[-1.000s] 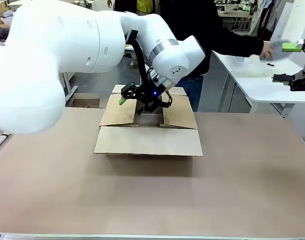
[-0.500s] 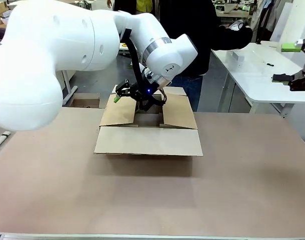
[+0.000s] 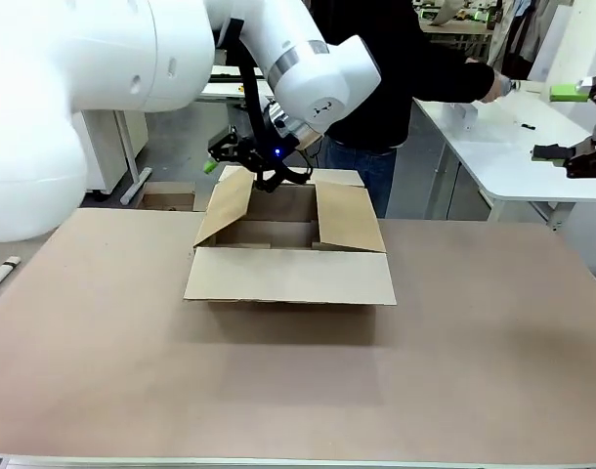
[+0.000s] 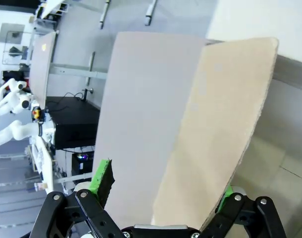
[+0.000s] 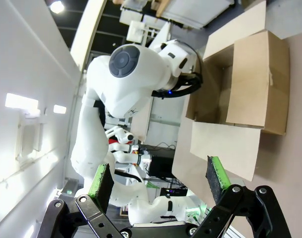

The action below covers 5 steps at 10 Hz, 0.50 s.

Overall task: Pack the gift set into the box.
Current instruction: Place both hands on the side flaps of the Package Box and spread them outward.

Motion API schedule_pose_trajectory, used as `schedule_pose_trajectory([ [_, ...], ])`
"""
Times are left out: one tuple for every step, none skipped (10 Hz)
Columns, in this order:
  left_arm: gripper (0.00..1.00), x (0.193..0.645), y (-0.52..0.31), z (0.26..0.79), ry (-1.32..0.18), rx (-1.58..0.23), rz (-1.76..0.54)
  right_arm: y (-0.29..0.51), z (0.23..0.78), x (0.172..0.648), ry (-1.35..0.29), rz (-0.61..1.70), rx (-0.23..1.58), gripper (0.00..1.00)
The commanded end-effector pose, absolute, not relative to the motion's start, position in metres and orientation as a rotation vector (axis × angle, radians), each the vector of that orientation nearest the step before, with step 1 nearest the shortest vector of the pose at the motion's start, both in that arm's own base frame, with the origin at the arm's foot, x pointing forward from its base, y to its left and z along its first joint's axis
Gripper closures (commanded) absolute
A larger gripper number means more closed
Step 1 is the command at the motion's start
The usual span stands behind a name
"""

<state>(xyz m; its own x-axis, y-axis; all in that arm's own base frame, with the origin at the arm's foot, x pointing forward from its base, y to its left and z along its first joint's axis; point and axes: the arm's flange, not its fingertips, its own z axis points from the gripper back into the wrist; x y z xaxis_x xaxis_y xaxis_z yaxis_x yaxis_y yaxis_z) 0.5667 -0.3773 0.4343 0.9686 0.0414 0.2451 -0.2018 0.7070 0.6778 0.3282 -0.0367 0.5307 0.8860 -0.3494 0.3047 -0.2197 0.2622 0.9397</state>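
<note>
The brown cardboard box (image 3: 349, 221) stands open mid-table, also seen far off as the box (image 5: 250, 84) in the right wrist view. Its near flap (image 3: 289, 276) lies flat toward me and its left flap (image 3: 226, 207) stands raised. My left gripper (image 3: 241, 168) hovers open just above that left flap's far corner. In the left wrist view the left gripper (image 4: 163, 191) is spread wide, with the flap (image 4: 215, 124) running up between its fingers, close to the right one. My right gripper (image 3: 564, 122) hangs open at the far right edge; the right gripper (image 5: 158, 183) holds nothing. The gift set is out of view.
A person in black stands behind the box, one hand (image 3: 498, 86) reaching over a white side table (image 3: 503, 156) at the right. A small open carton (image 3: 169, 198) sits beyond the table's far left edge. The brown tabletop (image 3: 298, 381) stretches bare toward me.
My left gripper has risen out of the box and shifted left. The left flap now stands more upright. The person's arm is still over the side table.
</note>
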Motion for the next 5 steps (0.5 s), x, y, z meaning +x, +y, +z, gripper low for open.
schedule_pose_trajectory([
  [0.00, 0.557, -0.353, 0.442, -0.238, 0.822, 0.201, -0.035, 0.531, 0.332, -0.539, -0.074, 1.334, 0.00],
  [0.00, 0.559, -0.338, 0.446, -0.217, 0.787, 0.196, -0.035, 0.531, 0.332, -0.539, -0.074, 1.334, 0.00],
  [0.00, 0.558, -0.322, 0.450, -0.208, 0.759, 0.222, -0.035, 0.531, 0.332, -0.539, -0.074, 1.334, 0.00],
  [0.00, 0.556, -0.306, 0.457, -0.209, 0.731, 0.257, -0.035, 0.531, 0.332, -0.539, -0.074, 1.334, 0.00],
  [0.00, 0.553, -0.291, 0.465, -0.204, 0.701, 0.282, -0.035, 0.531, 0.332, -0.539, -0.074, 1.334, 0.00],
])
